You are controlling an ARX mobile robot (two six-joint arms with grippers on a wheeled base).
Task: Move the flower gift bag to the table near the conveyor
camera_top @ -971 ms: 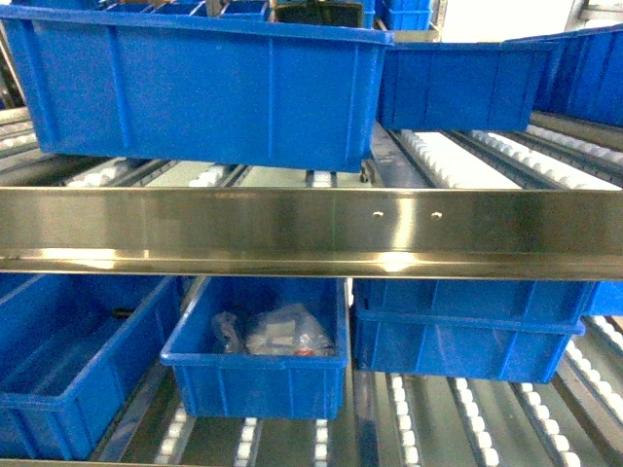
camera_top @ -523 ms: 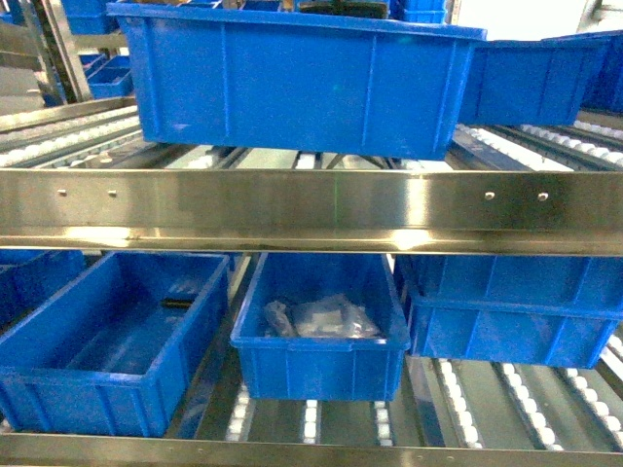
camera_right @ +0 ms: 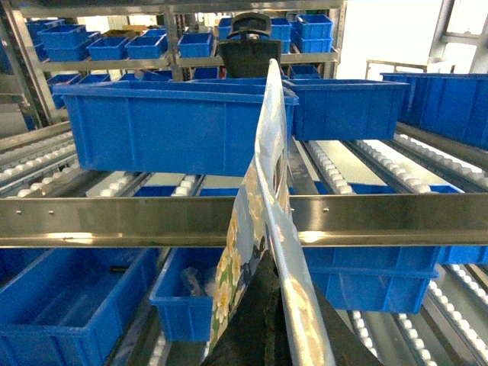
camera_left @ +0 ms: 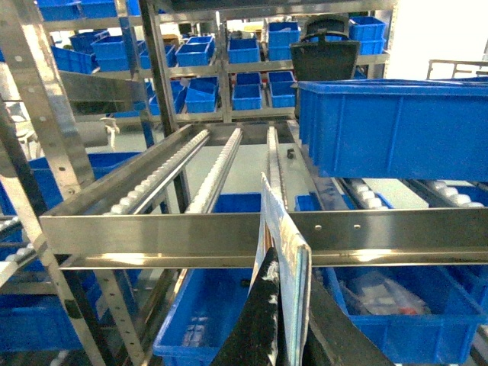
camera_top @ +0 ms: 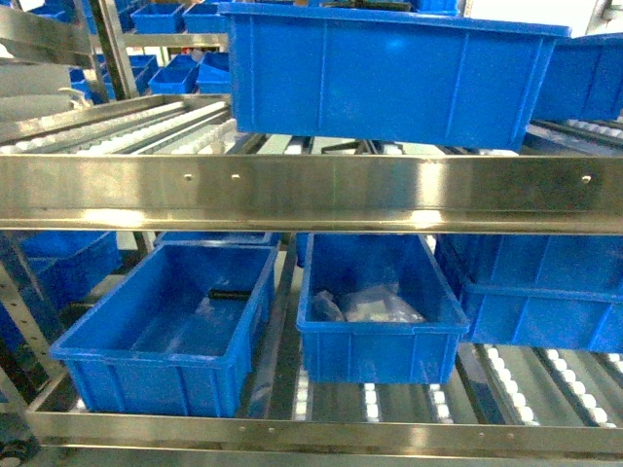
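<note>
Head view: 1 conveyor [camera_top: 311, 195] carrying 6 or so blue bins [camera_top: 389, 73]. Each wrist view shows 1 flowered bag [camera_right: 263, 229], edge-on, long axis upright, rising from dark fingers [camera_right: 263, 320] clenched on it.

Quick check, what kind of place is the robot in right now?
Likely a warehouse or parts-picking store: steel flow racks with white roller lanes, blue plastic bins on them, and more binned shelving behind.
</note>
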